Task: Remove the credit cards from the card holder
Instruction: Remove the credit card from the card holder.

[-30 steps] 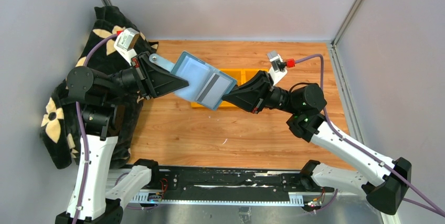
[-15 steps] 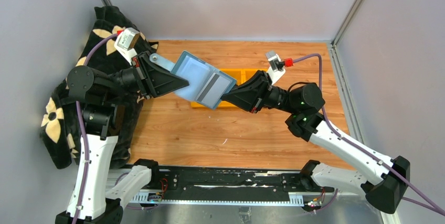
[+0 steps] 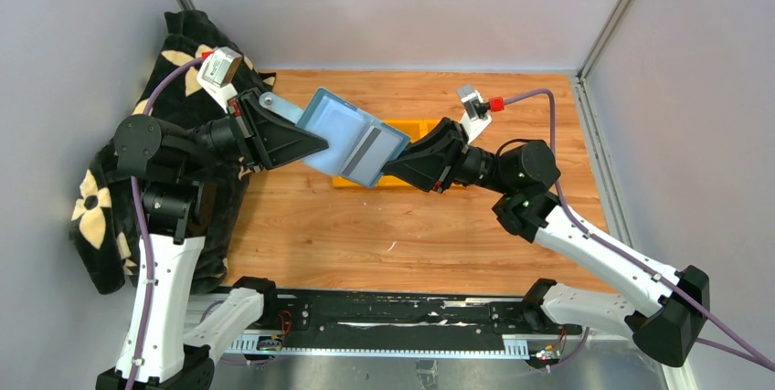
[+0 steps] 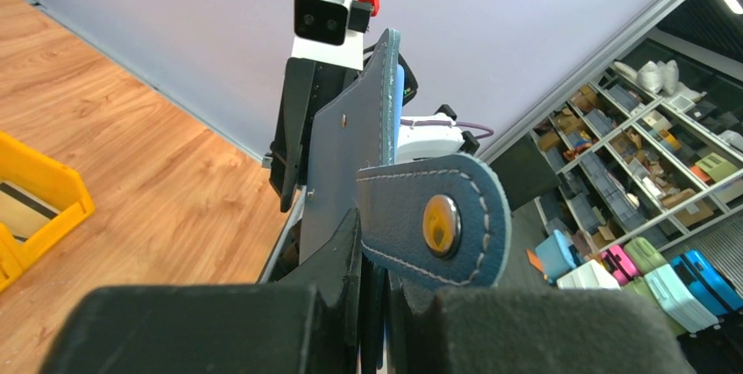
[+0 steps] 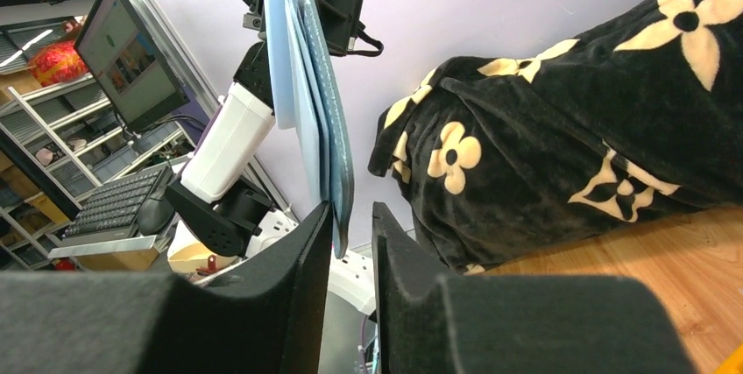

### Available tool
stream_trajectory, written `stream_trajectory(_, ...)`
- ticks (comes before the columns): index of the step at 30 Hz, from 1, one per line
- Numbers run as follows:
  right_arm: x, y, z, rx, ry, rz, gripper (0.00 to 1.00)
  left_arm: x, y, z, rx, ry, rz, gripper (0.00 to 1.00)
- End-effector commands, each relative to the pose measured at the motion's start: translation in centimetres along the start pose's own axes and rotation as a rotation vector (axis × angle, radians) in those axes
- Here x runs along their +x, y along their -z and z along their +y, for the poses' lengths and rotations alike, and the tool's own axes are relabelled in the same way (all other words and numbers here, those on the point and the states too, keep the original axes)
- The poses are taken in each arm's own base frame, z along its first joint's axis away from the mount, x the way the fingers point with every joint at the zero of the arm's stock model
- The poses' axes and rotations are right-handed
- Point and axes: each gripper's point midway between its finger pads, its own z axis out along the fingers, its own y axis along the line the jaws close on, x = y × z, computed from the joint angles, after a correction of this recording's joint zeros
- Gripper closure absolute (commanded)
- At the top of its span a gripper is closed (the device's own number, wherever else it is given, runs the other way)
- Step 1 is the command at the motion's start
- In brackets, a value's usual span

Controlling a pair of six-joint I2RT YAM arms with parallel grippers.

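Note:
The teal-blue card holder [image 3: 340, 131] hangs open in the air above the table, pale-blue inside facing up. My left gripper [image 3: 315, 145] is shut on its left half, beside the strap tab with the round snap [image 4: 441, 225]. A silvery-grey credit card [image 3: 370, 148] with a dark stripe lies in the holder's right half. My right gripper [image 5: 352, 216] stands at the holder's right edge [image 5: 337, 172], jaws slightly apart. That edge sits between the fingertips, against one finger and clear of the other.
A yellow bin [image 3: 427, 128] sits on the wooden table behind and under the holder, with a flat striped card [image 4: 19, 206] lying in it. A black blanket with cream flowers [image 3: 105, 216] is heaped at the left wall. Grey walls close in the table.
The right arm has crept a little left toward the holder and its jaws have parted slightly. The left arm and the holder have stayed where they were.

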Motion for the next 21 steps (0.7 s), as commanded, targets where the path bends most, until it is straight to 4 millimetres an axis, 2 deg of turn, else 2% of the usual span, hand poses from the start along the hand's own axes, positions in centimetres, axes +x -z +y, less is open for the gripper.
stream_trajectory(1, -2.2, -0.6, 2.1, -0.066, 0.037, -0.061, 0.71, -0.3, 0.1, -1.1, 0.018, -0.023, -0.001, 1.00)
stream_trajectory(10, -2.4, -1.1, 1.6, -0.055, 0.009, -0.075, 0.61, -0.2, 0.1, -1.0, 0.020, -0.020, 0.000, 1.00)
stream_trajectory(15, -2.1, -1.2, 2.3, -0.108, -0.020, -0.074, 0.48, -0.2, 0.1, -0.8, 0.018, -0.021, -0.001, 1.00)
stream_trajectory(21, -1.8, -0.5, 3.1, -0.141, -0.011, -0.075, 0.45, -0.1, 0.1, -0.8, 0.018, -0.023, 0.000, 1.00)
